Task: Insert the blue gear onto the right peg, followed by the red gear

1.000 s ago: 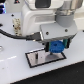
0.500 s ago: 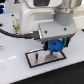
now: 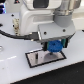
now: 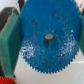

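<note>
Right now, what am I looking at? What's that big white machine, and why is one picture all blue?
The big white machine is a robot arm. At its end is a gripper, like a hand with two fingers. It is pinching a blue gear, a flat toothed wheel. One picture comes from a camera standing off to the side. The other comes from a camera on the robot's wrist, so close that the blue gear fills it. A small bit of the red gear peeks in at a corner. Below the gripper lies a white plate with a black border.
</note>
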You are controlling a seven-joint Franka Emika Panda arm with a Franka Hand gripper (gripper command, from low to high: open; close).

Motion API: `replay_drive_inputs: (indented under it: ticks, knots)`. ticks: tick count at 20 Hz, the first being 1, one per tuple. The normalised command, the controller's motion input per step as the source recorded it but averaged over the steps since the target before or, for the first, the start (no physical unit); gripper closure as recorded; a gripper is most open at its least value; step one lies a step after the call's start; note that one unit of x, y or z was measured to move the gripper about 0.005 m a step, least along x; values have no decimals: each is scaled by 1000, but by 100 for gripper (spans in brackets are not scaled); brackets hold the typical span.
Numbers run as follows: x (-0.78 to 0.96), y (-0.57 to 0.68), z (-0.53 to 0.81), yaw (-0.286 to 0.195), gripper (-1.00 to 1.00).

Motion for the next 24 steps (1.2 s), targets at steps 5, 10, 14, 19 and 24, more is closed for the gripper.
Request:
replay_drive_inputs:
  ticks: [5,10,14,19,24]
  knots:
    - [322,-71,306,0,100]
    - [98,-130,-69,0,100]
    - [150,-122,-205,0,100]
    - [146,-29,-75,0,100]
    - [314,-121,481,0,100]
